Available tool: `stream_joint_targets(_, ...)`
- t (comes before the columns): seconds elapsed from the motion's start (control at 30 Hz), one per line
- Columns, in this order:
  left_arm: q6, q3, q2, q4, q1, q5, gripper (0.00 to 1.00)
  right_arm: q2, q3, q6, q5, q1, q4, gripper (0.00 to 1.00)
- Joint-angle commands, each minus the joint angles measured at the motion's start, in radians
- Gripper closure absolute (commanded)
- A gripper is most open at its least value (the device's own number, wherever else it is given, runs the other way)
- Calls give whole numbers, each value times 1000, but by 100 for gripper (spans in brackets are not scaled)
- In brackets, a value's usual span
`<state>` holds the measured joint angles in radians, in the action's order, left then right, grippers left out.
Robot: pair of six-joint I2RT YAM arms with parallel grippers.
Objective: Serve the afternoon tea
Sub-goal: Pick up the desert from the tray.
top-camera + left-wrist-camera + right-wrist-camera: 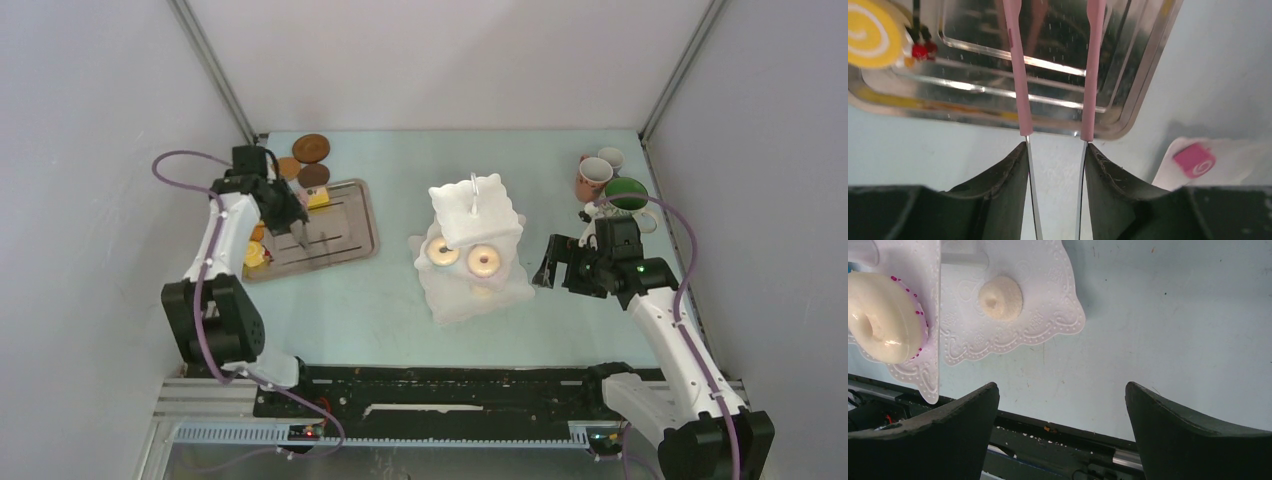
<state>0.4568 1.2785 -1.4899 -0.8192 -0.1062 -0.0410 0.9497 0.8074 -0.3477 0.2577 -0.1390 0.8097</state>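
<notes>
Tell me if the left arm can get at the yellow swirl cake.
Likely yes: its tool grips pink tongs over the tray, and the cake lies close beside them with nothing between.

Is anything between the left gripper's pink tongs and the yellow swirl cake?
Nothing visible. The left gripper holds the pink tongs over bare tray; the yellow swirl cake lies off to their side, small red bits beside it.

The white-and-black left arm [225,235] stretches forward, and the black two-finger left pincer [1055,150] points down, clamped on the slim pink tongs [1017,75]. The white-and-black right arm [665,320] bends inward to its left. The black right pincer [1063,405] hangs low, its jaws spread wide and empty.
</notes>
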Motion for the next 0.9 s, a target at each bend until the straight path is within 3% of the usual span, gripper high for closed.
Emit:
stream_joint_targets(0.0,-40,161,-90,3,-109,-191,55,4,16,-2,7,5,-21,1)
stream_joint_targets(0.13,-35,265,-176,-11,-171,-278,56,13,17,1,11,5,-18,1)
stream_joint_targets(0.37,-19,351,-292,-28,-183,-397,58,43,16,1,18,7,-21,2)
stream_joint_targets(0.87,-40,521,-485,-80,-205,-424,58,47,17,4,28,13,-20,2)
